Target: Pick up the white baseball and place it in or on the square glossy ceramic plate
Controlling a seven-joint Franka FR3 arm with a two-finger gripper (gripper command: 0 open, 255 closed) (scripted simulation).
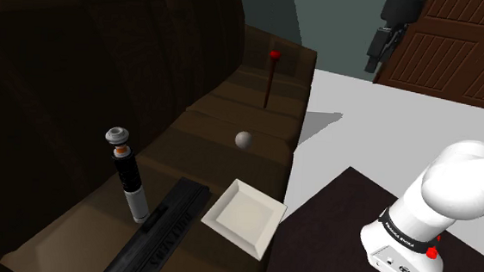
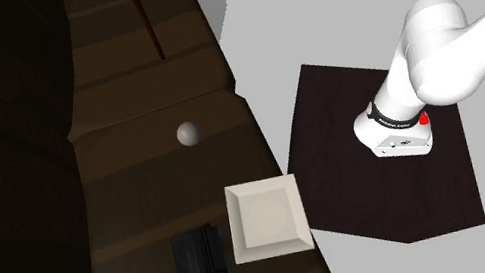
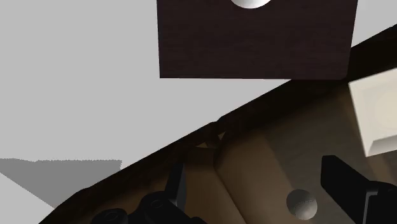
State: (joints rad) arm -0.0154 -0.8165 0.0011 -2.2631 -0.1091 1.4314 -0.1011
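Note:
The pale grey-white baseball (image 1: 243, 139) rests on the brown sofa seat (image 1: 224, 112), also seen as the ball (image 2: 189, 133) in the second exterior view. The square white plate (image 1: 244, 215) lies nearer the stand on the same seat, close to its front edge; the plate (image 2: 265, 218) has a raised rim. My black gripper (image 1: 376, 67) hangs high in the air over the grey floor, well away from both. In the wrist view the gripper (image 3: 261, 191) is open, its fingers wide apart, with the ball (image 3: 301, 203) far below and the plate (image 3: 380, 108) to one side.
A black and silver cylinder (image 1: 130, 180) stands and a long black box (image 1: 161, 229) lies on the seat beside the plate. A red-tipped stick (image 1: 271, 76) stands farther along the sofa. The tall sofa back (image 1: 80, 78) rises behind. The dark stand (image 1: 337, 240) carries the arm's base.

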